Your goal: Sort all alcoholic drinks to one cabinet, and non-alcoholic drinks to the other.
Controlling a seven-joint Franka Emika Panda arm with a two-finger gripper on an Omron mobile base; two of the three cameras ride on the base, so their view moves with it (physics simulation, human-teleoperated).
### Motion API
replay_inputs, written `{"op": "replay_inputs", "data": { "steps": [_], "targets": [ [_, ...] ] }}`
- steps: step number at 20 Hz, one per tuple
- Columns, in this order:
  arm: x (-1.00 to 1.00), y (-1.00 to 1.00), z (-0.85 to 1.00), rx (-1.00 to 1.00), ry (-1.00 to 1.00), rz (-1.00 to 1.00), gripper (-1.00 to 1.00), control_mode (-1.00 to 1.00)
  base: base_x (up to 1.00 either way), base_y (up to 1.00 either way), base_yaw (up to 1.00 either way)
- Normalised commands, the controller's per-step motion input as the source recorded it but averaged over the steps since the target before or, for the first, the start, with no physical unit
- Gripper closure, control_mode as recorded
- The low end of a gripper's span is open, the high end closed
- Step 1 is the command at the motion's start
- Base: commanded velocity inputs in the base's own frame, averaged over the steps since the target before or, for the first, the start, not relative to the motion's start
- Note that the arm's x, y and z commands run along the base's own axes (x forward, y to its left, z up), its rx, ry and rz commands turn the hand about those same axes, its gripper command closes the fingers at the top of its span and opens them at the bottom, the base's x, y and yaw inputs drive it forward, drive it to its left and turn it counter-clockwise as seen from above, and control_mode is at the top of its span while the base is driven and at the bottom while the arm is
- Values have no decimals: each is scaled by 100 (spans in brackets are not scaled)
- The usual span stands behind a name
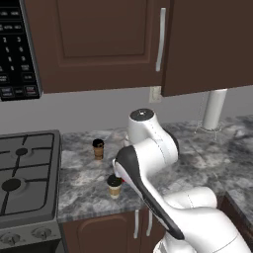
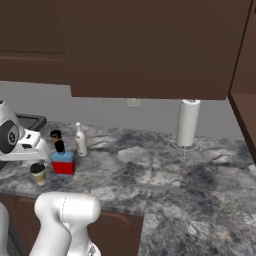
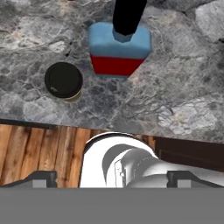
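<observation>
We see all 4 drinks on the table (image 2: 165, 170), none sorted yet: the blue bottle (image 3: 119, 50), 2 coffee cups (image 1: 114, 186) (image 1: 98, 148) and the slim pale bottle (image 2: 80, 140), below the wall cabinet (image 1: 99, 44). Our gripper (image 3: 112, 178) hangs above the near coffee cup, jaws wide apart, holding nothing, likely lining up a grasp.

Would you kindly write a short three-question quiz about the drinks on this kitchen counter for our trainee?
1. True or false: the blue bottle lies on its side.
2. How many lidded coffee cups stand on the counter?
3. Beside the paper towel roll or beside the blue bottle: where is the pale slim bottle?

Key: 1. False, it stands upright. 2. Two: the near cup and the far cup. 3. Beside the blue bottle.
</observation>
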Motion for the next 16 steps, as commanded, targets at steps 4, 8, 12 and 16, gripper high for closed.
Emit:
{"op": "replay_inputs", "data": {
  "steps": [4,8,12,16],
  "targets": [
    [0,31,-21,2,0,0,-100,-100,0,0,0],
    [2,32,-21,3,0,1,-100,-100,0,0,0],
    [12,24,-18,4,0,0,-100,-100,0,0,0],
    [22,9,-17,3,0,0,-100,-100,0,0,0]
  ]
}}
